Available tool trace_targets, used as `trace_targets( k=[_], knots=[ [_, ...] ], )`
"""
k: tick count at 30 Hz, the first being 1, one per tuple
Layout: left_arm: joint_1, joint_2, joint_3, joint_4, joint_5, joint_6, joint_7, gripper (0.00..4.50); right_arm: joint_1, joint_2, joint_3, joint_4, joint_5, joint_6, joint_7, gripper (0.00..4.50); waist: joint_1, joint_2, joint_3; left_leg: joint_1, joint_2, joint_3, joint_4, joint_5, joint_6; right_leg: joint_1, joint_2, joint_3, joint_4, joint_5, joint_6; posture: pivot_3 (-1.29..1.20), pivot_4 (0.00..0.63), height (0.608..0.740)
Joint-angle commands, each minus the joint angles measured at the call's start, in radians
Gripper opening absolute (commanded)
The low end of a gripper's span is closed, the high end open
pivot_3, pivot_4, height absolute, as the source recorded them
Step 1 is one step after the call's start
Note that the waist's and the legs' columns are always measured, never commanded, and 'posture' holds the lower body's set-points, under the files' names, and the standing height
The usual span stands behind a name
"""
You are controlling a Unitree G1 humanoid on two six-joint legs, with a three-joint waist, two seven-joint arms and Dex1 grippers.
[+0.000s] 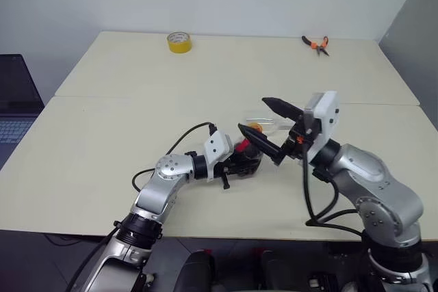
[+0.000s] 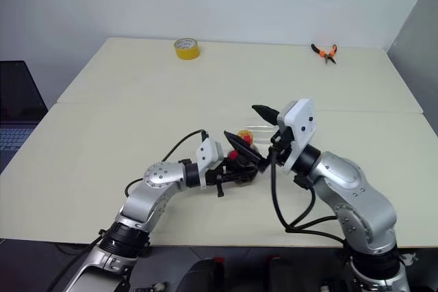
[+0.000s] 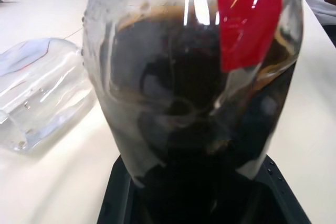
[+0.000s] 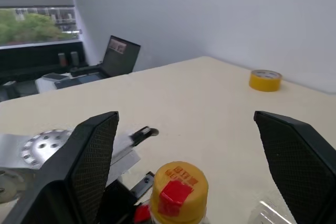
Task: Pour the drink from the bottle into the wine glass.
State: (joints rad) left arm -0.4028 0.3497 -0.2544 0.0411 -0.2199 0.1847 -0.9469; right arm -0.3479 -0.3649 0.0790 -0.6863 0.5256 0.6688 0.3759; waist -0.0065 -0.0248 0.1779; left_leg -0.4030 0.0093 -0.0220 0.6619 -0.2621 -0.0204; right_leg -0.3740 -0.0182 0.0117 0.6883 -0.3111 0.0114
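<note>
My left gripper (image 1: 241,163) is shut on the lower body of the bottle (image 1: 245,155), which stands upright just above the table. The bottle holds the dark drink (image 3: 184,103) and has a red label (image 3: 249,19) and an orange-yellow cap (image 4: 178,186). My right gripper (image 1: 252,114) is open, its two black fingers spread wide on either side of the cap and a little above it, touching nothing. The wine glass (image 1: 269,122) is clear and appears to lie on its side on the table just beyond the bottle (image 3: 42,93).
A yellow tape roll (image 1: 179,42) sits at the far left of the table (image 1: 137,100), and orange-handled pliers (image 1: 316,44) at the far right. A laptop (image 1: 14,100) stands off the table's left edge.
</note>
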Motion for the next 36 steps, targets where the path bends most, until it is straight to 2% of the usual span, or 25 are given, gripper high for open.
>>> trace_targets(
  k=[1,5,12,25,32,36],
  knots=[
    [-0.025,-0.007,0.013,-0.021,-0.004,-0.033,0.000,0.97,-0.003,0.008,0.019,-0.017,-0.055,-0.039,-0.030,4.40,0.000,0.000,0.000,0.000,0.000,0.000,0.000,0.000,0.000,0.000,0.000,0.000,0.000,0.000,0.000,0.00,0.150,0.740],
    [-0.029,-0.010,0.010,-0.013,-0.002,-0.037,-0.005,0.97,0.004,-0.039,0.043,-0.001,-0.136,-0.059,-0.021,4.40,0.000,0.000,0.000,0.000,0.000,0.000,0.000,0.000,0.000,0.000,0.000,0.000,0.000,0.000,0.000,0.00,0.150,0.740],
    [-0.025,-0.014,0.007,-0.009,0.000,-0.043,-0.003,0.95,0.007,-0.070,0.059,0.000,-0.184,-0.066,0.002,4.40,0.000,0.000,0.000,0.000,0.000,0.000,0.000,0.000,0.000,0.000,0.000,0.000,0.000,0.000,0.000,0.00,0.150,0.740],
    [-0.022,-0.019,0.007,-0.012,0.002,-0.042,-0.007,0.95,0.059,-0.143,0.008,0.012,-0.237,-0.057,0.013,4.40,0.000,0.000,0.000,0.000,0.000,0.000,0.000,0.000,0.000,0.000,0.000,0.000,0.000,0.000,0.000,0.00,0.150,0.740],
    [-0.020,-0.020,0.009,-0.014,0.004,-0.040,-0.012,0.95,0.096,-0.181,-0.109,0.000,-0.175,-0.041,0.032,4.40,0.001,0.000,0.000,0.000,0.000,0.000,0.000,0.000,0.000,0.000,0.000,-0.001,0.000,0.000,0.000,0.00,0.150,0.740],
    [-0.021,-0.018,0.009,-0.014,0.003,-0.040,-0.013,0.95,0.137,-0.187,-0.187,-0.052,-0.004,0.016,0.099,4.40,0.003,0.000,0.000,0.000,0.000,0.000,0.000,0.000,0.000,0.001,0.000,0.000,0.000,0.000,0.000,0.00,0.150,0.740]
  ],
)
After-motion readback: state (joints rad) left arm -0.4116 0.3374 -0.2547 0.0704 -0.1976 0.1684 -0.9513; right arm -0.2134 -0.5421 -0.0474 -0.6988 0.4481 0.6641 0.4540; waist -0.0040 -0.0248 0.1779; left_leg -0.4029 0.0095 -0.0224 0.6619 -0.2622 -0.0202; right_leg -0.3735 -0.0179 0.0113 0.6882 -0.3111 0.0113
